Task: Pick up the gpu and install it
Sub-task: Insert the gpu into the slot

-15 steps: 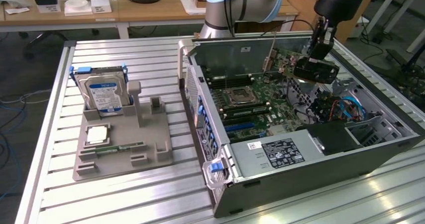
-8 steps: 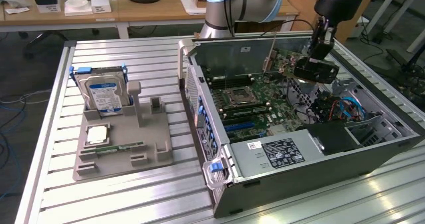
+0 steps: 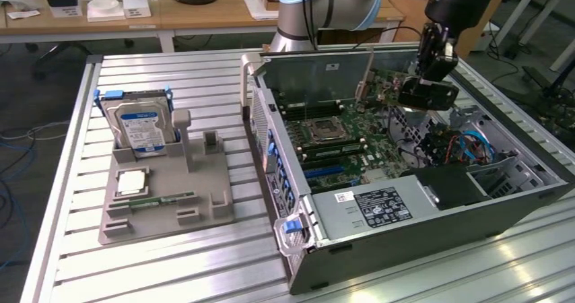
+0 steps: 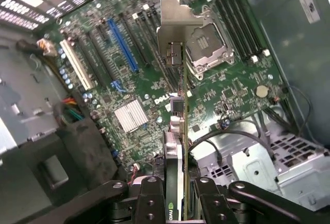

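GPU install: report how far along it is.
Done: the gpu is picked up. In hand: the gripper clamps it edge-on above the motherboard inside the open case. Left: seating it; the blue slot stands empty.

You can really only read two things here: a white Dell logo (image 4: 160, 99) printed on the green motherboard (image 4: 232, 85), and part of the NVIDIA lettering (image 4: 171, 212) on the gpu (image 4: 174, 149). The black label (image 3: 384, 205) on the power supply (image 3: 337, 217) and the blue label (image 3: 142, 130) on the hard drive (image 3: 134, 108) carry print too, but you can't make any of it out.
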Motion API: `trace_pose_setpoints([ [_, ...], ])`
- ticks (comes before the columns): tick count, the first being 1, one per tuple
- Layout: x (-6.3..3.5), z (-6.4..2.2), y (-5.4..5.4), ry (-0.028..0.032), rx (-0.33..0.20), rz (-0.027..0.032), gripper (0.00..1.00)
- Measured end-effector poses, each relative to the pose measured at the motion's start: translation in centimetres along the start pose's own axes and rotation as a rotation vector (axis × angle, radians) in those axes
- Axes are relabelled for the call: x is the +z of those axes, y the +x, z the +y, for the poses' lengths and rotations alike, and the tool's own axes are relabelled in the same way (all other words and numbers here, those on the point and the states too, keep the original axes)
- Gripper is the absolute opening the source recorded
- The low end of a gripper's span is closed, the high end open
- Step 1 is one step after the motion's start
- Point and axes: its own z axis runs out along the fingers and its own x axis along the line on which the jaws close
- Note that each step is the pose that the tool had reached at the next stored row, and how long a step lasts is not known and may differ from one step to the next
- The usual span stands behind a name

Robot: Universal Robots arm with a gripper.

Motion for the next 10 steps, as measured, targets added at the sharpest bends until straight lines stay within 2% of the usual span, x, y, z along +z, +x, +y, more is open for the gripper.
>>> trace_pose_setpoints([
  [10, 0.0, 0.0, 0.0, 0.0007, -0.022, -0.0009, 0.27],
])
